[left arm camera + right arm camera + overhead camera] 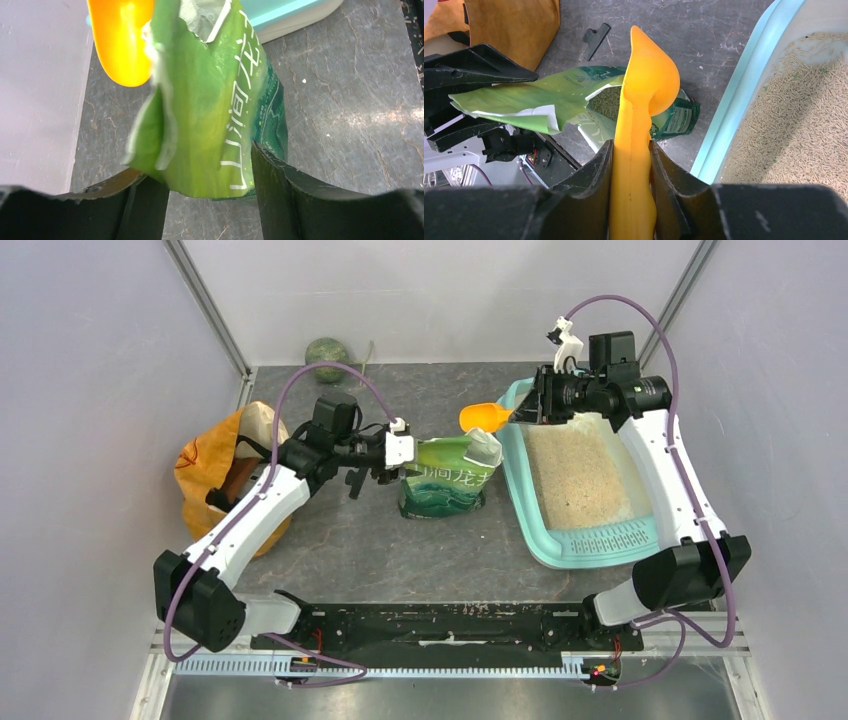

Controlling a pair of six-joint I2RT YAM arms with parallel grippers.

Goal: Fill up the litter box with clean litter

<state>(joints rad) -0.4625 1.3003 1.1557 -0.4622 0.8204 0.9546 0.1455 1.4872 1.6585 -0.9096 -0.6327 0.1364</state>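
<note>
Dark grey, stone-patterned tabletop [380,550] fills your workspace, with pale walls on three sides. At the far left an orange sack [205,475] slumps with its mouth open; you cannot make out what it holds. Behind it, against the back wall, sits a round green ball-like thing [327,358].

Your left gripper [210,170] reaches right to the green printed pouch [215,100], which stands near the table's middle. Its jaws stand apart, one on each side of the pouch's torn top edge; from the right wrist camera the lower jaw is clear of the film. Inside the pouch's open mouth you can see greenish-grey pellets. A small black clip [595,39] lies on the table to the left of the pouch.

The orange scoop [644,100] hangs just above the pouch's mouth, between pouch and litter box. Your right gripper [631,150] is clamped on its handle. Whether the bowl carries anything, you cannot tell.

On the right lies the light-teal litter box [540,530], its slotted grille step at the near end. Clean litter [580,475], pale beige with a few green flecks, covers its floor from the far end up to the grille.
</note>
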